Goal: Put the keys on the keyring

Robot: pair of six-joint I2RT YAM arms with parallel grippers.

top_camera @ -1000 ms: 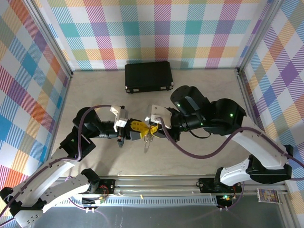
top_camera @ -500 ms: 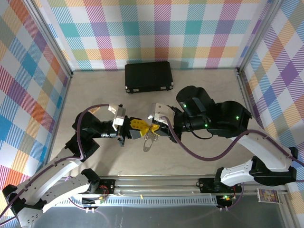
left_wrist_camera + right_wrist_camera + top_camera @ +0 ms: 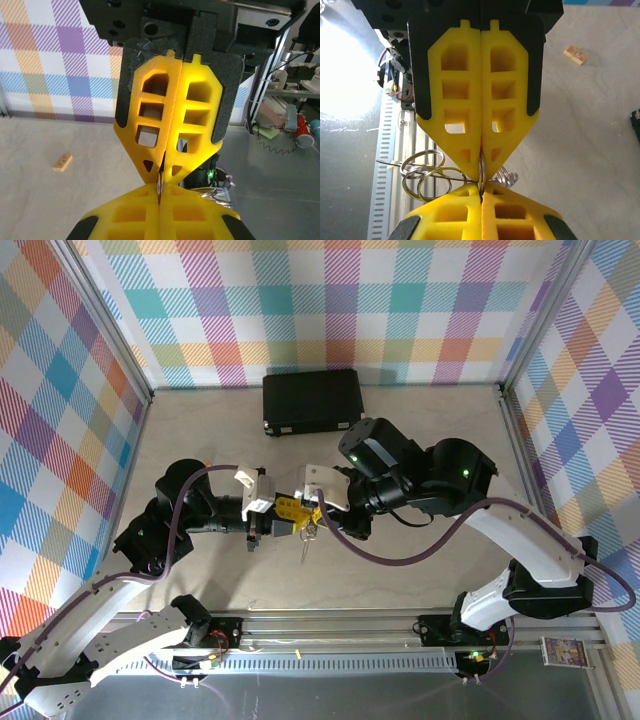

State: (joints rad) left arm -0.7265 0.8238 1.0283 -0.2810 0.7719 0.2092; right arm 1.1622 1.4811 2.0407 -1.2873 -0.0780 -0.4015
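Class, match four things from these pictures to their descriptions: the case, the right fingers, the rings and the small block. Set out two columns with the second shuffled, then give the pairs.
Column one
1. case
2. right fingers
3. rings
4. block

Column two
a. silver, overlapping loops
b. tan, lying on the table
c. black, rectangular
d. yellow, pressed shut

Pairs: 1-c, 2-d, 3-a, 4-b
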